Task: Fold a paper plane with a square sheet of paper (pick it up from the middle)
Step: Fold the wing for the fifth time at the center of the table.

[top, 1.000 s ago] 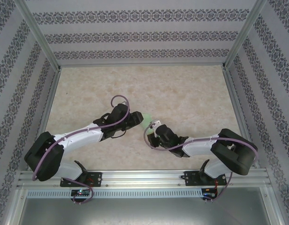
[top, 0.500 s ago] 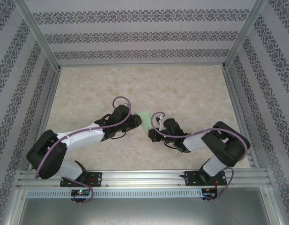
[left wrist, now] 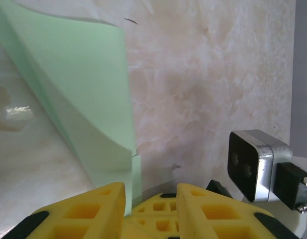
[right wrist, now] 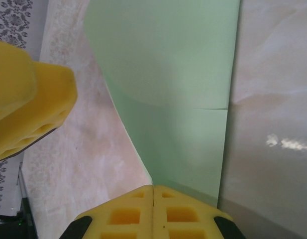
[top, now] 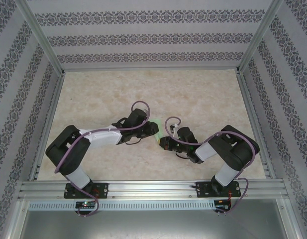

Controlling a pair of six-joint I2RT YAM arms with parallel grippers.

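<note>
The paper (top: 156, 123) sits near the middle of the worktop (top: 203, 94), between the tips of the two arms, which meet there from either side. Seen from the right wrist, the right jaws are pressed together with no gap. The pale green paper (right wrist: 168, 74) comes straight out of their seam, so they grip it at its near end, where it narrows to a point. One layer overlaps another along a crosswise edge. A yellow finger (right wrist: 29, 94) of the left arm stands just beside the paper's left edge. Seen from the left wrist, the left jaws stand partly open, their fingers (left wrist: 93, 204) clearly apart. The paper (left wrist: 83, 99) runs down into that gap, with its narrow end against the left-hand finger and not pinched. The right wrist's camera (left wrist: 253, 164) is close by on the right. I cannot tell whether the paper lies flat or is lifted.
</note>
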